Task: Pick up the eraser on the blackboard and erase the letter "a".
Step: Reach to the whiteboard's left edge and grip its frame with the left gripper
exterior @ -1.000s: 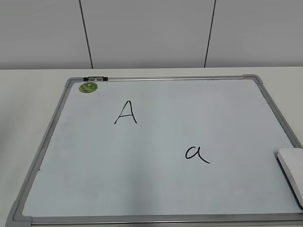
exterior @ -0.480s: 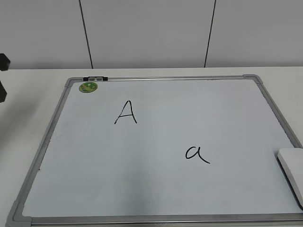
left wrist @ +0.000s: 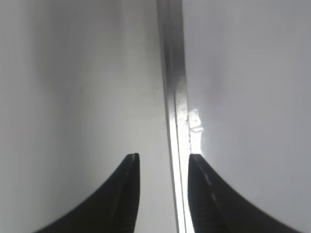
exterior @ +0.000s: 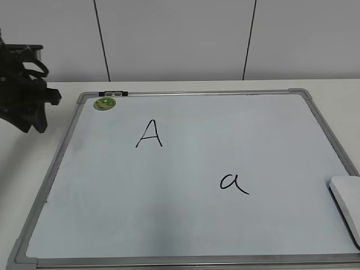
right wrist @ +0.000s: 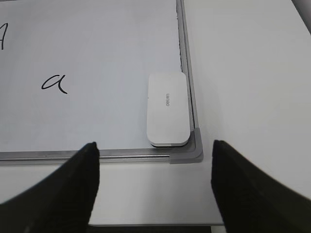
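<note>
While the white rounded plastic eraser [right wrist: 167, 108] lay beside the whiteboard's grey corner [right wrist: 193, 150], we kept our right tool [right wrist: 154, 182] wide apart and our left tool [left wrist: 160, 165] slightly apart.

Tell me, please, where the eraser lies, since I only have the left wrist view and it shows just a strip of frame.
Observer: The eraser lies flat in a corner of the blackboard, against the frame, on the right arm's side.
Operator: Is the right hand holding it?
Observer: No, the right hand is open and not touching it.
Operator: And the letter "a"?
Observer: The letter "a" is unerased, left of the eraser in the right wrist view.
</note>
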